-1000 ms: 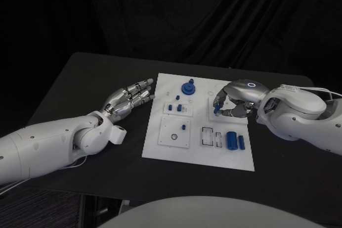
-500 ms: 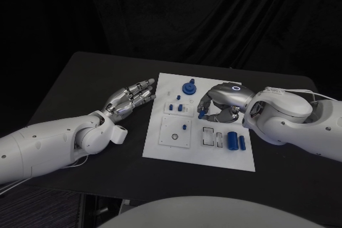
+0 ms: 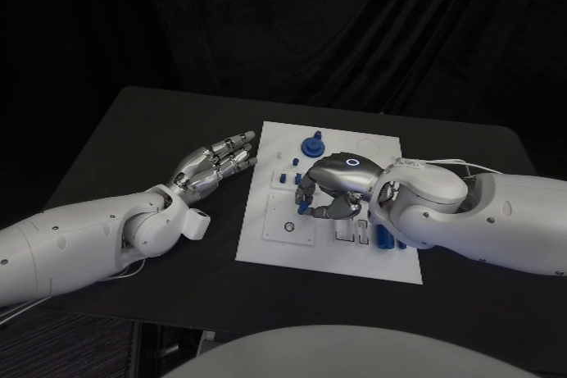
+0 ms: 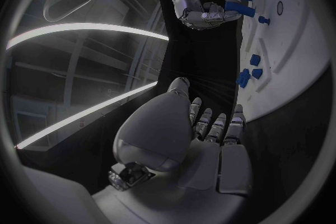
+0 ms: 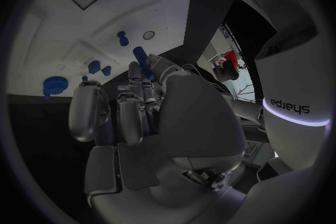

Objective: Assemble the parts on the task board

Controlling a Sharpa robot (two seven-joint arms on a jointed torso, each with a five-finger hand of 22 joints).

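Note:
The white task board [image 3: 321, 259] lies in the middle of the black table. My right hand [image 3: 326, 189] hovers over the board's middle and pinches a blue peg [image 4: 238, 8] in its fingertips; the right wrist view shows the same peg [image 5: 142, 61] between my fingers. Just beyond it a short blue peg [image 5: 123, 39] stands in the board beside a round hole [image 5: 148, 35]. A blue round knob [image 3: 313, 144] stands at the board's far edge, with two small blue blocks [image 3: 285, 178] nearer. My left hand [image 3: 219, 164] hovers open over the table, left of the board.
Two blue cylinders [image 3: 385, 234] lie on the board's right side, partly hidden under my right forearm [image 3: 473, 214]. My left forearm [image 3: 95, 239] crosses the table's near left corner. The table's [image 3: 154, 124] edges drop off on all sides.
My right hand has carried the blue peg leftward across the board, from its right side to its middle. The left hand has stayed put.

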